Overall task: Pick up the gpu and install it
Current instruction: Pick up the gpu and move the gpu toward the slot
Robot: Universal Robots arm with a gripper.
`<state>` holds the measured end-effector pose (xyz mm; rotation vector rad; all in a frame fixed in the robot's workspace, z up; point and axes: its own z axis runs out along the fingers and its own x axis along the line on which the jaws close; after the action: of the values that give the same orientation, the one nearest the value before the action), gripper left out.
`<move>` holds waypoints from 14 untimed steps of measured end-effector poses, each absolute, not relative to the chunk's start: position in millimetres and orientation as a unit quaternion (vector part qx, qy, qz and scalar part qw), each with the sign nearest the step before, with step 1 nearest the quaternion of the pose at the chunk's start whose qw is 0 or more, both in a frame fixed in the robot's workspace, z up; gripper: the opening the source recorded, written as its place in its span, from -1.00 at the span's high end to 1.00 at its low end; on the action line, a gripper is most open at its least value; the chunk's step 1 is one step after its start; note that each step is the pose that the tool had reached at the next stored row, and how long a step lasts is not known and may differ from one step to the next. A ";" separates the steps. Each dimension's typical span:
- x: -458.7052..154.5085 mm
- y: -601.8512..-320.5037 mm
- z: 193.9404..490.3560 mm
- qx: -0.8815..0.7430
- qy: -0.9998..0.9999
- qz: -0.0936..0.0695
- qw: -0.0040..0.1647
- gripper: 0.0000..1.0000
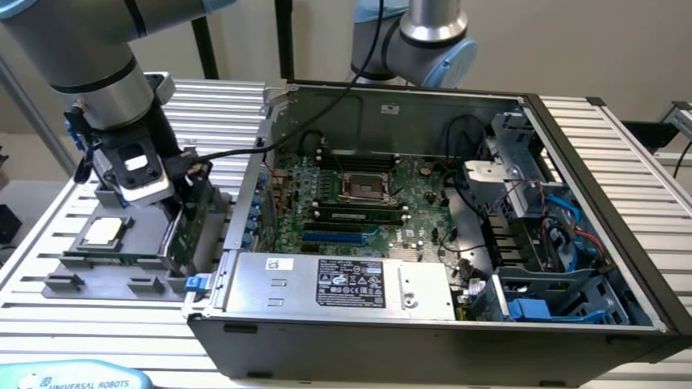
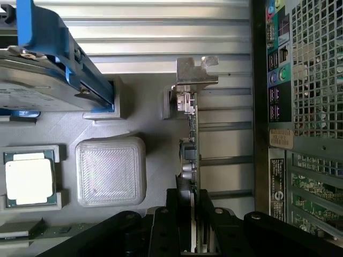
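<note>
The gpu (image 1: 186, 231) stands on edge in a grey holder tray (image 1: 108, 275) on the exterior view's left, beside the open computer case (image 1: 433, 328). My gripper (image 1: 175, 212) comes down on it from above. In the wrist view the gpu (image 2: 192, 134) shows edge-on as a thin green board with its silver bracket (image 2: 195, 72) at the far end. My gripper (image 2: 194, 206) is shut on the card's near end, one black finger (image 2: 174, 214) on each side. Inside the case, the motherboard (image 1: 357, 190) lies flat with a blue slot (image 1: 340, 237).
A square silver processor chip (image 1: 103, 231) (image 2: 29, 179) sits in the tray next to the card. A hard drive with blue rails (image 2: 37, 80) lies beyond it. The case's rear panel (image 2: 305, 107) stands close beside the card. A second arm (image 1: 433, 40) rises behind the case.
</note>
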<state>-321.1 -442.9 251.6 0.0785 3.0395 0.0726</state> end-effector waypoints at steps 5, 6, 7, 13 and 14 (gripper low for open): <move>-321.1 -442.9 268.4 0.025 0.998 0.024 0.049 0.47; -321.1 -442.9 272.1 0.025 0.998 0.024 0.049 0.47; -321.1 -442.9 276.2 0.025 0.998 0.024 0.048 0.47; -320.9 -442.9 302.8 0.020 0.998 0.024 0.046 0.47; -320.5 -443.0 307.6 0.018 0.998 0.024 0.046 0.47</move>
<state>-320.5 -443.0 307.6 0.0561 3.0480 0.0736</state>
